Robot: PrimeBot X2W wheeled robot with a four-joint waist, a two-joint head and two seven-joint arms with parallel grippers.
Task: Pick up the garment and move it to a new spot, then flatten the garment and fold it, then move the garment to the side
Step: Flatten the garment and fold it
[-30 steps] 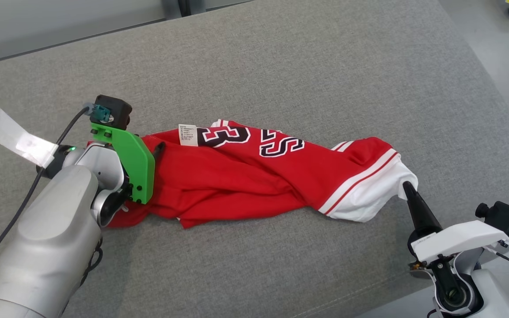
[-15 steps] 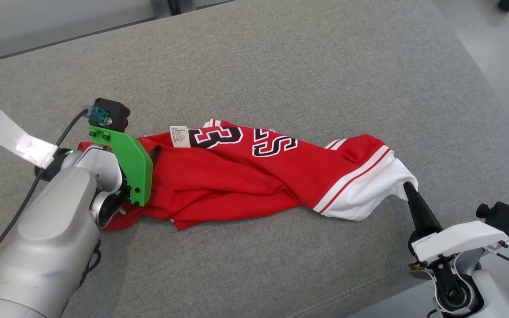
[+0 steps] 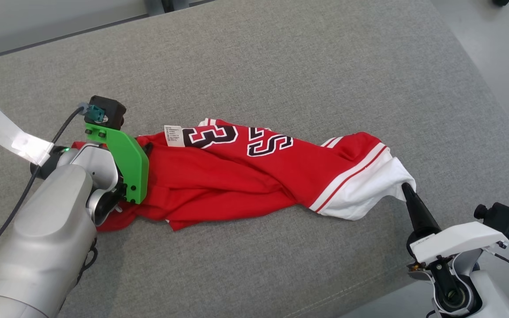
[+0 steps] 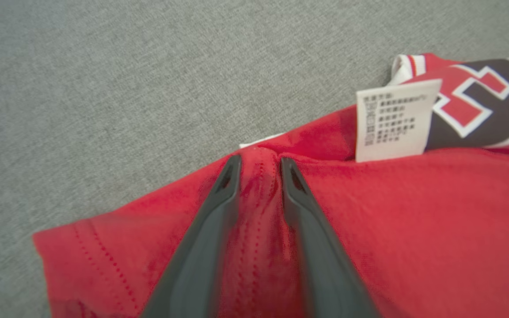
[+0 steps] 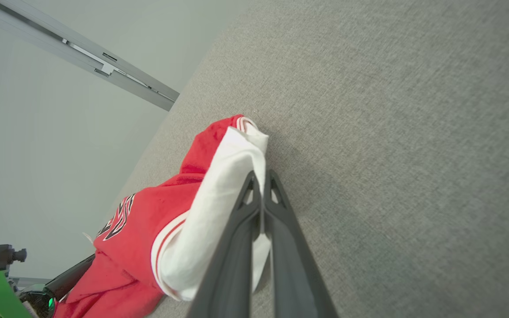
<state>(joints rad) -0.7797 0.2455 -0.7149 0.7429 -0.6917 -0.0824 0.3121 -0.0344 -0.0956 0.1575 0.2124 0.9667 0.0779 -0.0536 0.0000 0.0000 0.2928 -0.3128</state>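
Observation:
The garment [image 3: 237,181] is a red jersey with black-and-white lettering and a white hem, lying crumpled lengthwise on the grey cushion [image 3: 281,66]. At its left end my left gripper [image 3: 147,148] lies low on the cloth. In the left wrist view a ridge of red garment [image 4: 413,229] bunches between the narrowly parted fingers of the left gripper [image 4: 259,163], beside a white care label [image 4: 393,119]. At the right end, my right gripper [image 3: 406,187] is shut on the white hem. The right wrist view shows the right gripper [image 5: 261,176] pinching that hem of the garment [image 5: 135,247].
A strip of pale tape [image 3: 11,137] hangs off my left arm's cable. The cushion's right edge drops to a grey floor [image 3: 502,53]. A pale wall with a metal rail [image 5: 104,66] lies beyond the cushion's far side.
The whole head view has slid a little, so the camera moved. My left gripper's fingers have drawn in on the red cloth. The right gripper still holds the white hem.

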